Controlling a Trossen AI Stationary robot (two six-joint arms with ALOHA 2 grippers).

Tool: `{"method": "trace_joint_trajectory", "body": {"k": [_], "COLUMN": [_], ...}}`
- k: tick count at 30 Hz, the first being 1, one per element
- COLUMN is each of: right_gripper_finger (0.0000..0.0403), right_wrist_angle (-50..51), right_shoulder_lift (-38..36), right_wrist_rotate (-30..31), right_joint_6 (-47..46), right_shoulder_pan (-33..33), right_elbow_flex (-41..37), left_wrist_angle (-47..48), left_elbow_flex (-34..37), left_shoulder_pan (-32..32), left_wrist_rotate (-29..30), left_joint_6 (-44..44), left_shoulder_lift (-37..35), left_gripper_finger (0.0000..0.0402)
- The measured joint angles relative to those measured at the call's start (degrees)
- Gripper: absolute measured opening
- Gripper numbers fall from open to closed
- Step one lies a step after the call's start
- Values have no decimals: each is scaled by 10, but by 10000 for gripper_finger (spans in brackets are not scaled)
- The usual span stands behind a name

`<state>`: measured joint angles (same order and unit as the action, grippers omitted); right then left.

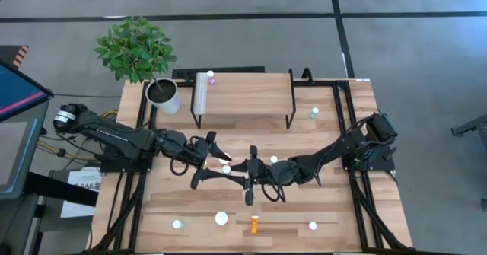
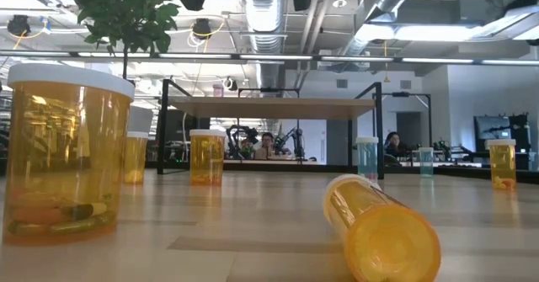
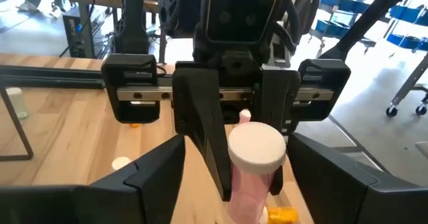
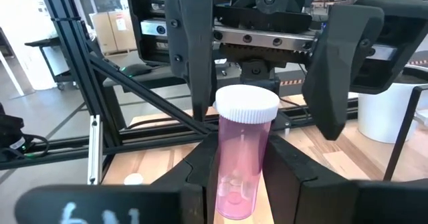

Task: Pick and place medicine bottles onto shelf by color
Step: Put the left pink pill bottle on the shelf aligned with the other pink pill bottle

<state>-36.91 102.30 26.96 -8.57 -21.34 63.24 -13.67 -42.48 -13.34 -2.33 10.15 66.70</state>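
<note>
A pink bottle [image 4: 242,157] with a white cap is held upright in mid-air over the middle of the table, and its cap also shows in the high view [image 1: 226,169]. My right gripper [image 1: 234,170] is shut on it, reaching in from the table's right. My left gripper [image 1: 217,162] faces it from the left and is open. Its two fingers [image 3: 154,177] stand wide on either side of the bottle [image 3: 253,164] without touching it. The shelf [image 1: 243,95] stands at the far middle, with one pink bottle [image 1: 211,76] upright on its left end. My right gripper pinches the pink bottle's clear body [image 4: 241,170] below the white cap between its two fingers [image 4: 200,174]. The fingers come in about level from the table's right side. The bottle stands upright in the hold, cap up.
A white plant pot [image 1: 163,95] stands left of the shelf. Loose bottles stand on the table: teal ones [image 1: 314,113] [image 1: 177,224] [image 1: 312,225], a wide-capped orange one [image 1: 221,218], and several more [image 1: 274,160] orange ones. An orange bottle [image 1: 254,224] lies on its side near the front edge.
</note>
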Motion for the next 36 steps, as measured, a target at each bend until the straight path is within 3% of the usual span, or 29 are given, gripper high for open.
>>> {"method": "trace_joint_trajectory", "body": {"k": [19, 31, 36], "right_gripper_finger": [116, 240, 254], "right_wrist_angle": [0, 27, 87], "right_shoulder_lift": [0, 0, -12], "right_wrist_rotate": [2, 1, 1], "right_joint_6": [-3, -4, -6], "right_shoulder_pan": [0, -3, -4], "right_elbow_flex": [0, 0, 0], "left_wrist_angle": [1, 1, 17], "left_elbow_flex": [0, 0, 0], "left_shoulder_pan": [0, 0, 3], "left_wrist_rotate": [-8, -3, 8], "left_joint_6": [0, 0, -6], "left_shoulder_lift": [-1, -1, -21], "left_gripper_finger": [104, 102, 102]}}
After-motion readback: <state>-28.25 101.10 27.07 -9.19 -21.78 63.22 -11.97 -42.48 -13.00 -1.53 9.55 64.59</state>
